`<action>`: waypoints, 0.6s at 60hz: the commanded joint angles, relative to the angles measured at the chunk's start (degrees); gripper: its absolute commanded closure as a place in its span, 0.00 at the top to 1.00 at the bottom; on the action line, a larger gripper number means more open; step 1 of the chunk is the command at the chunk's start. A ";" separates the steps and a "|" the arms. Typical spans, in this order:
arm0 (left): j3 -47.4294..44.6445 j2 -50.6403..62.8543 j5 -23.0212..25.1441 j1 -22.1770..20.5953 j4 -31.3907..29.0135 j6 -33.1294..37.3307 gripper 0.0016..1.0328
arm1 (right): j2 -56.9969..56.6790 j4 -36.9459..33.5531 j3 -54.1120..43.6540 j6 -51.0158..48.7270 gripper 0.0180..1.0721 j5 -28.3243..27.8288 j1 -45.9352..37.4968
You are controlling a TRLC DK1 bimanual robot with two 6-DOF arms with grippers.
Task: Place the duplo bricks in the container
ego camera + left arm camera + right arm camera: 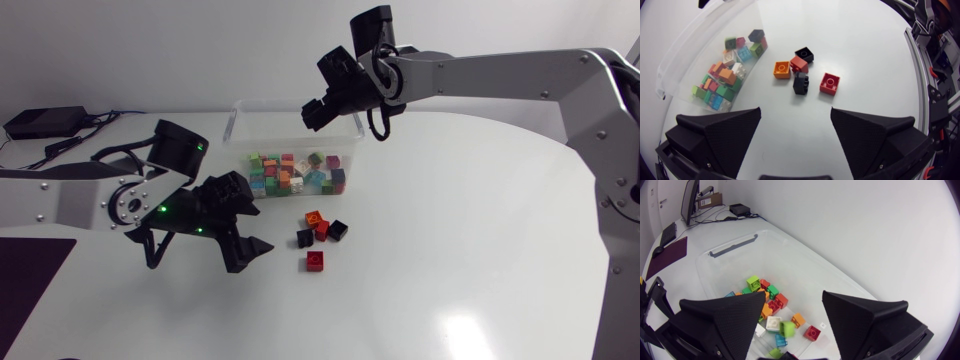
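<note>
While most bricks [295, 172] sit in the container [270, 125], five loose bricks [315, 261] wait on the surface [450, 260].
Left claw [795, 117] wide and empty near them; right claw [794, 297] spread above the container, seemingly empty.

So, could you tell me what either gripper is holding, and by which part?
Nothing is held: the left gripper hangs open short of the loose bricks, and the right gripper is open over the container, touching no brick.

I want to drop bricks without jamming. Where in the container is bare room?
The container is bare in its far half, by the back wall; bricks crowd its near half. Outside, the table right of the loose bricks is free too.
</note>
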 commanded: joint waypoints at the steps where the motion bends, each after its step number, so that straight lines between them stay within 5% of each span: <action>1: 0.51 3.41 0.69 -0.63 0.46 3.47 0.93 | -4.37 0.03 -3.46 1.50 0.96 -0.56 -1.61; 36: 0.87 12.11 3.06 -9.16 1.07 11.12 0.92 | -34.96 3.19 -37.56 -1.49 0.96 -9.52 -10.75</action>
